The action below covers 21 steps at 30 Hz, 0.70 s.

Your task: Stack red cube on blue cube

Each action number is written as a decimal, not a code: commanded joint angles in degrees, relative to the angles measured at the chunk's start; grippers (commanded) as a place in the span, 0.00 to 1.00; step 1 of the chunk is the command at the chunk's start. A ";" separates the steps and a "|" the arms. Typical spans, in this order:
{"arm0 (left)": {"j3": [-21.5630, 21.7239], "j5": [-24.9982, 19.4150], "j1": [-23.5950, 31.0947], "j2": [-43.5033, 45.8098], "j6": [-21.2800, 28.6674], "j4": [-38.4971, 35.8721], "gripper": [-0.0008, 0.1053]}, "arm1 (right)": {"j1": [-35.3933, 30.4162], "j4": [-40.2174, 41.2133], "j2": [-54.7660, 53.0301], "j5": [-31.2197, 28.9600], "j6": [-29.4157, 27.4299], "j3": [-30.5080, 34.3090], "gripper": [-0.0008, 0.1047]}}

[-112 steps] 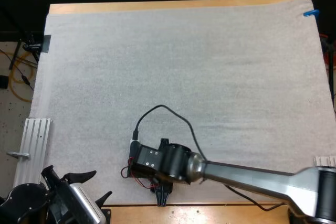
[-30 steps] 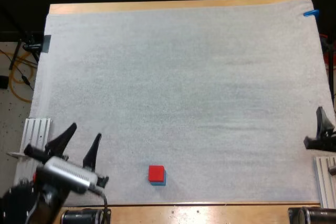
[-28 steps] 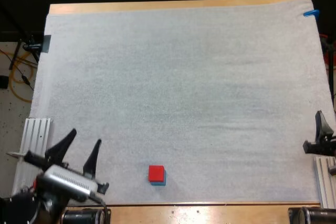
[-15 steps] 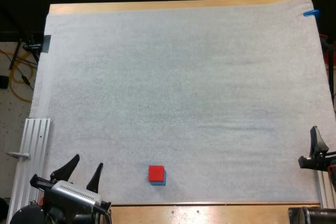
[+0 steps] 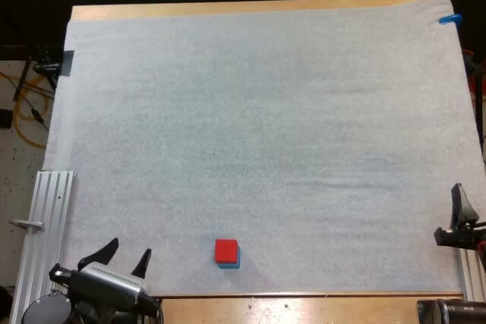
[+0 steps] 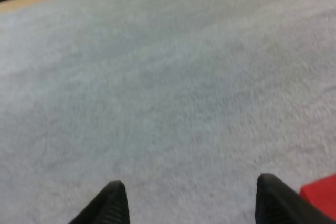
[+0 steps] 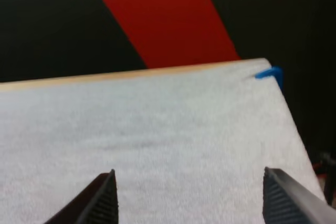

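The red cube (image 5: 225,250) sits on top of the blue cube (image 5: 234,261) near the mat's front edge, left of centre; only a thin blue rim shows under it. My left gripper (image 5: 124,255) is open at the mat's front left corner, well left of the stack. In the left wrist view its fingers (image 6: 114,203) stand apart over bare mat, with the red cube (image 6: 321,202) just beside one fingertip. My right gripper (image 5: 458,218) is at the right edge of the mat; in the right wrist view its fingers (image 7: 105,199) are spread wide, nothing between them.
A ribbed aluminium rail (image 5: 42,218) lies along the left side of the white mat (image 5: 266,134). Another rail (image 5: 472,282) sits at the lower right. Cables lie on the floor beyond the table's left edge.
The right arm, earlier over the stack, has drawn back to the right edge. My left gripper is still at the front left corner. The cubes stay stacked and still.
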<state>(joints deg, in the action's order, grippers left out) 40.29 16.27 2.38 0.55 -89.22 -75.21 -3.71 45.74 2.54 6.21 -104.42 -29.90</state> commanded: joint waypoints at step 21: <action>-6.93 -0.13 -0.22 8.21 -0.71 12.70 0.50 | 0.01 15.82 -5.59 3.02 -4.70 -5.25 0.56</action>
<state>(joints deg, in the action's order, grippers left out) 33.58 16.20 2.38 0.55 -89.40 -63.23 -3.71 61.53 -0.40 8.36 -108.41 -35.05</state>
